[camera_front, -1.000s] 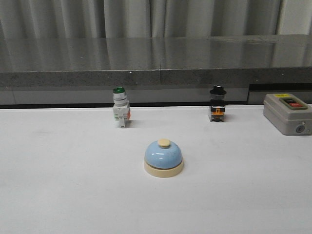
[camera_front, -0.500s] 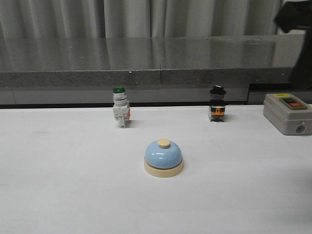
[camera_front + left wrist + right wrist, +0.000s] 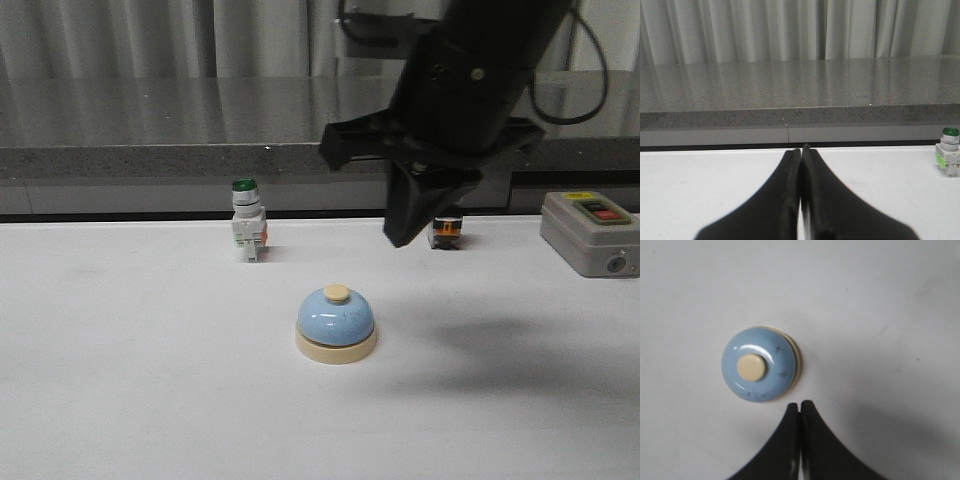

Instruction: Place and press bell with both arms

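The light-blue bell (image 3: 336, 322) with cream base and cream knob stands upright on the white table, near the middle. It also shows from above in the right wrist view (image 3: 760, 365). My right arm reaches in from the upper right; its gripper (image 3: 400, 238) hangs above and to the right of the bell, fingers pointing down. In the right wrist view the gripper (image 3: 800, 404) is shut and empty, just beside the bell's rim, not touching it. My left gripper (image 3: 801, 149) is shut and empty, well above the table; it is out of the front view.
A green-capped white pushbutton switch (image 3: 247, 220) stands behind the bell to the left; it also shows in the left wrist view (image 3: 948, 157). A black-capped switch (image 3: 446, 230) is partly hidden behind my right arm. A grey box with red and green buttons (image 3: 593, 233) sits far right. A grey ledge (image 3: 200, 150) runs along the back.
My right arm has swung in from the upper right edge and now hangs over the table right of the bell. The bell has not moved.
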Controlling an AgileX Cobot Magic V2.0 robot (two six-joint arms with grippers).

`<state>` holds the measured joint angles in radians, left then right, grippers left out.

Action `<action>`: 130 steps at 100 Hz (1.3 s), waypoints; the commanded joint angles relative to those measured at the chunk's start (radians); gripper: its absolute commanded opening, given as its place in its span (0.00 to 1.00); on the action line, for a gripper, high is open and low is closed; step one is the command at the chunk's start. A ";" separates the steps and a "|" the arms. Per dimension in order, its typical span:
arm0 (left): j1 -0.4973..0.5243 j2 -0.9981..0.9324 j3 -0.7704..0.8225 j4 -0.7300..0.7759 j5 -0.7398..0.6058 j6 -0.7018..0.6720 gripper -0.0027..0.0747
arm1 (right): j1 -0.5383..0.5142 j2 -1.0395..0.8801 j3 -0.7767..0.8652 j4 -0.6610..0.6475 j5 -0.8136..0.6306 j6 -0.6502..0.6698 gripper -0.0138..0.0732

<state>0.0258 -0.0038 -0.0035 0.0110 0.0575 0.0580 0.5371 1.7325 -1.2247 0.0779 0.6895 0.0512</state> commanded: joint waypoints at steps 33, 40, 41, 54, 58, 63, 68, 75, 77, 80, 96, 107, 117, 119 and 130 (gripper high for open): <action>0.002 -0.031 0.054 -0.002 -0.078 -0.011 0.01 | 0.069 0.101 -0.150 0.004 -0.022 -0.012 0.09; 0.002 -0.031 0.054 -0.002 -0.078 -0.011 0.01 | 0.069 0.110 -0.150 0.004 -0.022 -0.012 0.09; 0.002 -0.031 0.054 -0.002 -0.078 -0.011 0.01 | 0.069 0.112 -0.150 0.004 -0.022 -0.012 0.09; 0.002 -0.031 0.054 -0.002 -0.078 -0.011 0.01 | 0.069 0.139 -0.150 0.004 -0.017 -0.012 0.09; 0.002 -0.031 0.054 -0.002 -0.078 -0.011 0.01 | 0.069 0.149 -0.150 0.004 -0.009 -0.012 0.09; 0.002 -0.031 0.054 -0.002 -0.078 -0.011 0.01 | 0.069 0.162 -0.150 0.004 0.001 -0.012 0.09; 0.002 -0.031 0.054 -0.002 -0.078 -0.011 0.01 | 0.069 0.170 -0.150 0.004 0.006 -0.012 0.09; 0.002 -0.031 0.054 -0.002 -0.078 -0.011 0.01 | 0.069 0.170 -0.151 0.004 0.007 -0.012 0.09; 0.002 -0.031 0.054 -0.002 -0.078 -0.011 0.01 | 0.069 0.167 -0.151 0.004 0.007 -0.012 0.09; 0.002 -0.031 0.054 -0.002 -0.078 -0.011 0.01 | 0.069 0.164 -0.155 0.004 0.008 -0.012 0.09; 0.002 -0.031 0.054 -0.002 -0.078 -0.011 0.01 | 0.066 0.108 -0.165 -0.011 0.009 -0.012 0.09; 0.002 -0.031 0.054 -0.002 -0.078 -0.011 0.01 | 0.055 0.045 -0.165 -0.037 0.008 -0.012 0.09; 0.002 -0.031 0.054 -0.002 -0.078 -0.011 0.01 | 0.035 -0.012 -0.165 -0.048 0.011 -0.012 0.09; 0.002 -0.031 0.054 -0.002 -0.078 -0.011 0.01 | 0.030 -0.024 -0.165 -0.051 0.011 -0.012 0.09; 0.002 -0.031 0.054 -0.002 -0.078 -0.011 0.01 | -0.001 -0.088 -0.154 -0.063 0.011 -0.012 0.09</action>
<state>0.0258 -0.0038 -0.0035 0.0110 0.0575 0.0580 0.5611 1.7430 -1.3578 0.0350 0.7258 0.0466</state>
